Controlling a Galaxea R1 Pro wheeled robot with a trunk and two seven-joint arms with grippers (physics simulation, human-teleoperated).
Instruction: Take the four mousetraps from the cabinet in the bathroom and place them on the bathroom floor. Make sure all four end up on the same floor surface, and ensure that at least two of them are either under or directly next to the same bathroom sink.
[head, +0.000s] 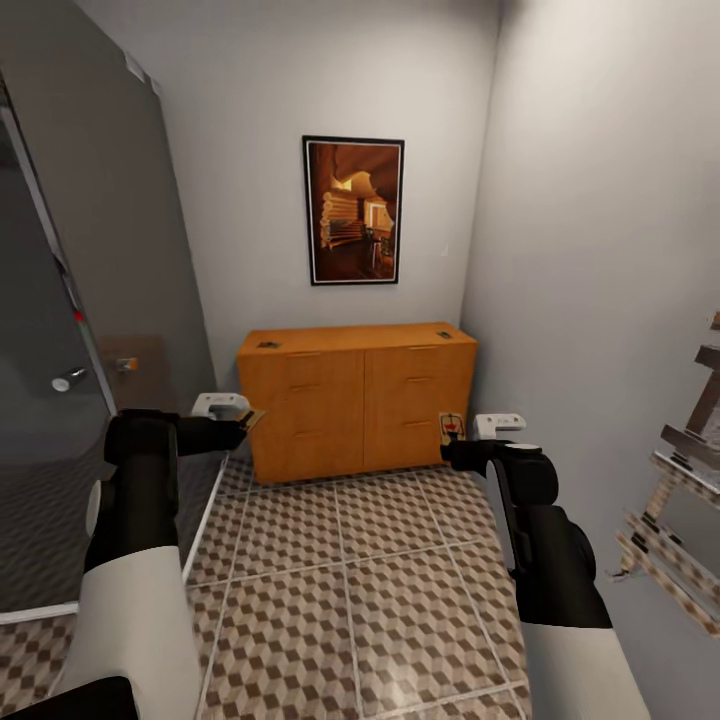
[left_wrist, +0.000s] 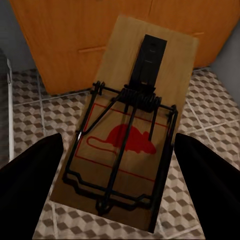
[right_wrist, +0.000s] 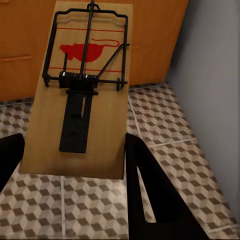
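Observation:
The orange-brown cabinet (head: 355, 400) stands against the far wall, drawers shut. Two more small flat mousetraps lie on its top, one near the left end (head: 268, 345) and one near the right end (head: 442, 334). My left gripper (head: 243, 422) is shut on a tan mousetrap (left_wrist: 135, 125) with a red mouse mark, held in front of the cabinet's left side. My right gripper (head: 450, 445) is shut on another mousetrap (right_wrist: 82, 90) before the cabinet's right side. Both hang above the cube-patterned bathroom floor (head: 380, 600). The sink is out of view.
A grey glass shower panel (head: 60, 400) with a metal knob closes off the left side. The right wall (head: 600, 300) runs close beside my right arm. A slatted metal rack (head: 680, 520) hangs on the wall at the far right. A framed picture (head: 353, 210) hangs above the cabinet.

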